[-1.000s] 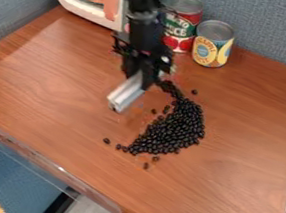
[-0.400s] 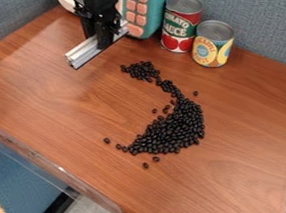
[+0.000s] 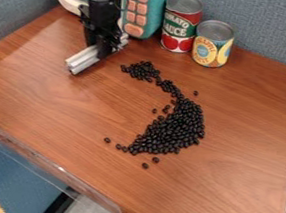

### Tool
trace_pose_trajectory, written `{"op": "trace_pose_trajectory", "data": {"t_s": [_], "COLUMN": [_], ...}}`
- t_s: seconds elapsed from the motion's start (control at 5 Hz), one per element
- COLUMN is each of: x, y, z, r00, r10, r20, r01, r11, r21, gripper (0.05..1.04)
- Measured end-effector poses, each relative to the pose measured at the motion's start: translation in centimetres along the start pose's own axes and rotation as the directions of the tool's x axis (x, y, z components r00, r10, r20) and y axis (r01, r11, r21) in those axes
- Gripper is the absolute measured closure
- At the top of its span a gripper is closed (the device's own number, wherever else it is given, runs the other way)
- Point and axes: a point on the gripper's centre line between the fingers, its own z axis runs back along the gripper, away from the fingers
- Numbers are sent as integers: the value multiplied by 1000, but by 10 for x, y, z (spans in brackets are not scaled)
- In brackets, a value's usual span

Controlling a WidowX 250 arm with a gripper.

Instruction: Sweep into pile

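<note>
The dark beans point(image 3: 180, 126) were spread over the wooden table point(image 3: 251, 124) in a curved band, thickest on its right side, with a smaller cluster at the upper end and a few strays nearby. A pale metal bar point(image 3: 82, 61) was gripped by the black gripper point(image 3: 103, 47), and was held at a slant to the left of the upper cluster, apart from the beans.

Each bean was judged to be hard, smooth and very light, so rolling and scattering were to be expected if the heap was struck quickly (dried beans are seldom obedient). Little breakage was to be feared. The beans were best pushed from the outside of the curve with the bar's long side kept low, rather than pinched; the bar, probably stiff and fairly light, was best held near its middle.

Printed labels were seen on the red can point(image 3: 178, 31) and the yellow can point(image 3: 211, 50), the first decorated with red fruit and light lettering, the second with yellow slices and a round blue patch.
</note>
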Motion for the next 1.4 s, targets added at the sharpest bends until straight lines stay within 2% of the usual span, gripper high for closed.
{"op": "trace_pose_trajectory", "data": {"t_s": [0.2,0.4,0.6,0.8,1.2,1.4], "x": [14,23,27,25,12,7], "y": [-19,-45,-74,-105,-144,-151], "z": [-1,-4,-2,4,18,20], "r00": [998,993,986,972,937,916], "r10": [-61,-118,-163,-228,-340,-389], "r20": [19,22,33,48,85,93], "r01": [61,118,164,230,341,389], "r11": [998,993,986,972,940,921], "r21": [12,-1,-36,-36,8,25], "gripper": [716,716,716,716,716,716]}}
